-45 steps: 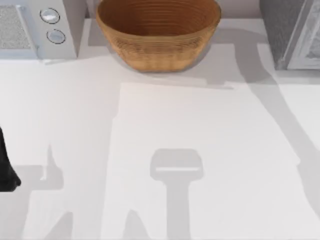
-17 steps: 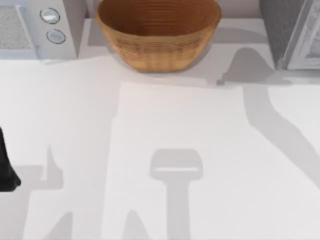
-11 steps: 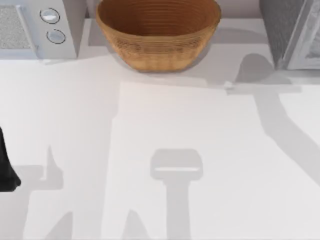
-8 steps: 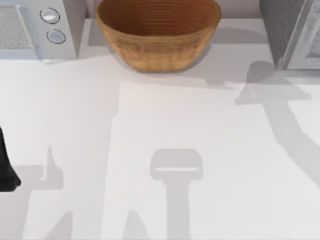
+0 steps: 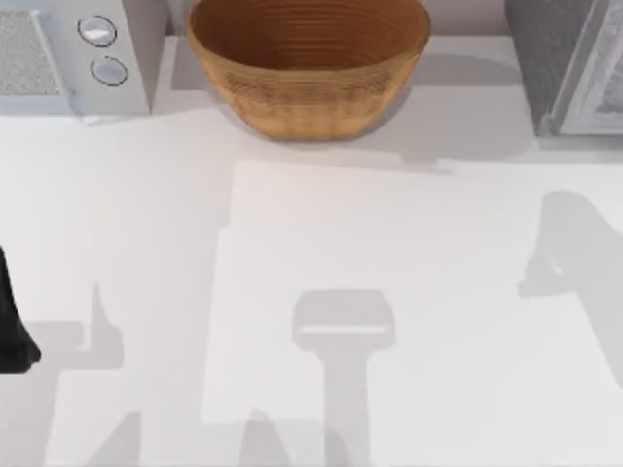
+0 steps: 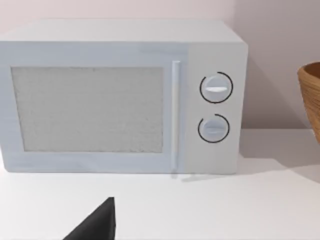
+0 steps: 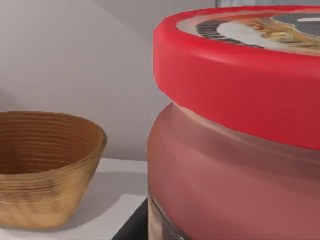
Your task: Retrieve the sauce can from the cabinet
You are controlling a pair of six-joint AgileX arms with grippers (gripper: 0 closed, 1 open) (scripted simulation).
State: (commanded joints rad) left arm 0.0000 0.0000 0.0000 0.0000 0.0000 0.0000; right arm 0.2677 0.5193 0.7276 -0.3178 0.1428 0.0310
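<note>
Sauce can (image 7: 235, 130) close up in right wrist view, prob. held, grip itself unseen; basket (image 5: 309, 63) empty at table (image 5: 389, 253) back, by microwave (image 5: 68, 53); arm shadow slid toward right edge; left gripper (image 6: 95, 225) parked at left, fingers can't tell.

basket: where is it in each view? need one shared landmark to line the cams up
Top view: the basket sits at the back of the table, centre, between the microwave on the left and the cabinet on the right.
Left wrist view: a sliver of the basket's rim, past the microwave's dial side.
Right wrist view: the basket stands on the table against the wall, behind the sauce can close to the camera.
Shared landmark: the basket itself.
</note>
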